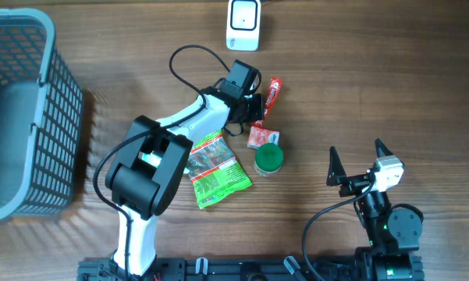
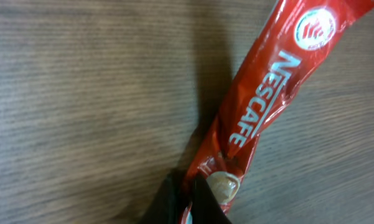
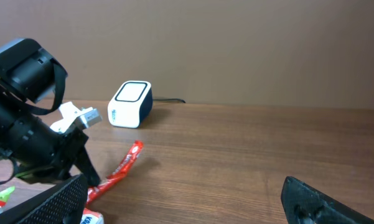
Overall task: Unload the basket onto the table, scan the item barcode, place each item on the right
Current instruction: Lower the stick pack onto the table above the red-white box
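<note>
Near the middle of the bench (image 1: 374, 62), a red Nescafe sachet (image 1: 274, 92) is being pinched at its near end by the left end effector (image 1: 254, 104), its jaws pressed narrowly together on the wrapper. In the left wrist view the sachet (image 2: 261, 106) is being shown logo side up, running away from the dark fingertips (image 2: 168, 199); whether it is being lifted off the wood cannot be told.

Farther back, a white scanner (image 1: 243, 23) is being seen well apart from the sachet, with open wood between the two. A black cable (image 1: 189, 56) is being looped to the left of the arm's wrist.

Just on the near side of the end effector, a small red box (image 1: 257, 137) is being crowded by a green-lidded jar (image 1: 269, 158), and a green packet (image 1: 218, 168) is being partly covered by the left arm. At the far left, a grey basket (image 1: 23, 117) is being shown.

One scanner, one basket and five items are being counted: sachet, box, jar, packet and a white-and-teal item partly under the left arm.

At the near right, the right end effector (image 1: 355, 148) is being held spread wide, gripping nothing, well apart from every item.
</note>
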You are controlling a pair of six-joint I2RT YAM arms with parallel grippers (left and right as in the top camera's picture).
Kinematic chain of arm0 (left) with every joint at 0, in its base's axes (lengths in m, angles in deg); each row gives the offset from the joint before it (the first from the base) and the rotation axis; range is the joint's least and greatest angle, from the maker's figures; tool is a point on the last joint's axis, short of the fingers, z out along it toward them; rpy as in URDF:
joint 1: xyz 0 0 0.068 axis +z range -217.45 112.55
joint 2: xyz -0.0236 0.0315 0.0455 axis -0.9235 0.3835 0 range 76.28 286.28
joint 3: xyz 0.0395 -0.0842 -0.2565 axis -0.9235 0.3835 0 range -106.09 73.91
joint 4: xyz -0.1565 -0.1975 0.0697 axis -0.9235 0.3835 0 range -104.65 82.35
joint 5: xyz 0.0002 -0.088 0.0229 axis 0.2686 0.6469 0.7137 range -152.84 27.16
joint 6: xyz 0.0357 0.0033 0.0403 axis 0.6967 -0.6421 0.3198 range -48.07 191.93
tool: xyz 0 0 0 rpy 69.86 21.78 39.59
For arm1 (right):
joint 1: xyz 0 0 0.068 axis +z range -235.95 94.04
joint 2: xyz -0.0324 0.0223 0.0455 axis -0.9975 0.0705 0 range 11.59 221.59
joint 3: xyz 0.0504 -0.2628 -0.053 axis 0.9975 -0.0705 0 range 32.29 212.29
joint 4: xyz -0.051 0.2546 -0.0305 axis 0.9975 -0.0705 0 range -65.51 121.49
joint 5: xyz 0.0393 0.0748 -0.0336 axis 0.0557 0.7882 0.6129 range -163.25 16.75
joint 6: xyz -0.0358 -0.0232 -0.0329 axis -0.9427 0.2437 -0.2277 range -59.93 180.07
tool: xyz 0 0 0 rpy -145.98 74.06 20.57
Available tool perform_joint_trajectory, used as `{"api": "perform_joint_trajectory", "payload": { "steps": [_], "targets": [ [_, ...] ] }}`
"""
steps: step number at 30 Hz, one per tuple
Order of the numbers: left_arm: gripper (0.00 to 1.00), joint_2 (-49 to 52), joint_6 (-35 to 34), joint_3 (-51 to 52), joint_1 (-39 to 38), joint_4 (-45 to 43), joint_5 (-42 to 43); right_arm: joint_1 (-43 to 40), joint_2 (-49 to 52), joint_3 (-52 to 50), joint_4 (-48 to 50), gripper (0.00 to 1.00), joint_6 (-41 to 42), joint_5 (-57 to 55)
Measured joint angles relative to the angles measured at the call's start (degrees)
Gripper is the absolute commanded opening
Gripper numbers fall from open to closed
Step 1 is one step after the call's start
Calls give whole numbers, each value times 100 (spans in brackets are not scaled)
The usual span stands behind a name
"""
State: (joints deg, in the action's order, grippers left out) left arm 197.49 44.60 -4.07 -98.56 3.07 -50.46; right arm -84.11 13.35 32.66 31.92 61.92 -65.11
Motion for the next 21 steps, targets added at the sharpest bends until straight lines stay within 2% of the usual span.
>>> {"api": "perform_joint_trajectory", "payload": {
  "steps": [11, 18, 19, 21],
  "targets": [
    [4, -28, 0, 2, 50, 101, 160, 0, 0, 0, -2, 100, 0, 0],
    [4, -782, 0, 13, 282, 841, -605, 0, 0, 0, -2, 100, 0, 0],
    [5, -925, 0, 13, 306, 940, -706, 0, 0, 0, 0, 100, 0, 0],
    [21, -1231, 2, 13, 334, 1075, -909, 0, 0, 0, 0, 100, 0, 0]
  ]
}}
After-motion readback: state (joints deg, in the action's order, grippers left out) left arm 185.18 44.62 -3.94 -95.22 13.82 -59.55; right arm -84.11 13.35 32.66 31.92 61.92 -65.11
